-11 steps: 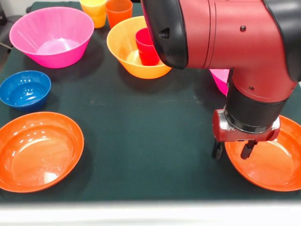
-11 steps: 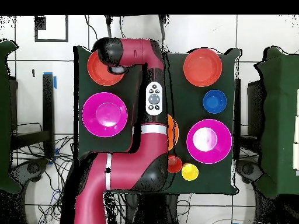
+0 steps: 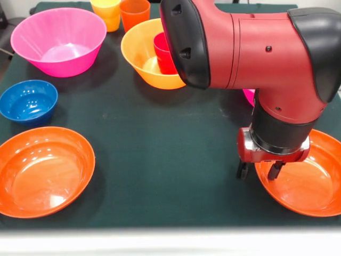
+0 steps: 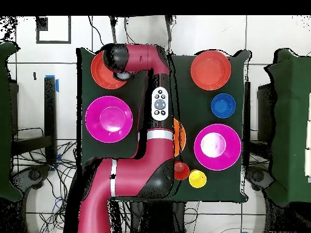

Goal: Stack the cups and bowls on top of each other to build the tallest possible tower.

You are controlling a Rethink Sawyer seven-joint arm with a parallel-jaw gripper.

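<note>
- The red cup (image 3: 164, 53) sat inside the large orange bowl (image 3: 141, 56) near the table's far edge; that was all there was of a tower.
- The gripper (image 3: 260, 170) hung over the rim of a shallow red-orange bowl (image 3: 311, 184) at a near corner, fingers fully open and holding nothing.
- That bowl lay directly under the gripper, so it seemed the likeliest next pick, by its rim.
- The blue bowl (image 3: 27, 101), a pink bowl (image 3: 59, 40), the yellow cup (image 3: 107, 12) and orange cup (image 3: 135, 13) stood well apart from the gripper.
</note>
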